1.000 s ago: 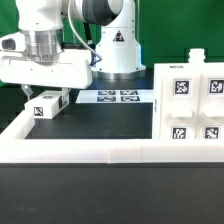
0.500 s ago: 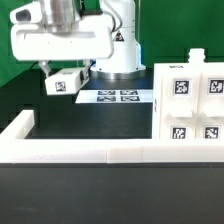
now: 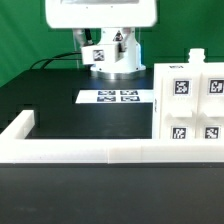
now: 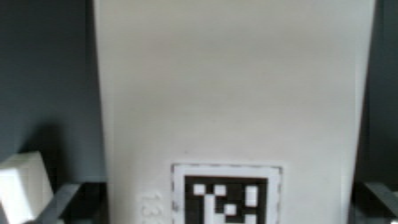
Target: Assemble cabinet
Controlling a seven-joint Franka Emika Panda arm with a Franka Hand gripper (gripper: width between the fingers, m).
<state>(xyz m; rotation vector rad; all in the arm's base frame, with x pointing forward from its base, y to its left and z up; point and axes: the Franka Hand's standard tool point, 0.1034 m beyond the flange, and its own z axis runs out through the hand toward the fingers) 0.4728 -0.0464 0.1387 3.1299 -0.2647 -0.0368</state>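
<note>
My gripper (image 3: 93, 45) hangs high over the back of the table, and only its lower part shows under the frame's top edge. It is shut on a long white cabinet panel (image 3: 101, 53) with a black-and-white tag, held in the air above the marker board (image 3: 115, 97). In the wrist view the panel (image 4: 222, 90) fills the middle, its tag close to my gripper (image 4: 222, 208), with dark fingertips (image 4: 63, 200) on either side. The remaining white cabinet parts (image 3: 190, 100) with several tags lie at the exterior view's right.
A long low white border rail (image 3: 90, 152) runs along the front and turns back at the exterior view's left (image 3: 22, 124). The arm's base (image 3: 115, 60) stands behind the marker board. A white edge (image 4: 18, 182) shows beside the panel in the wrist view.
My gripper has risen and moved toward the exterior view's right, carrying the white panel from low at the left to high over the marker board.
</note>
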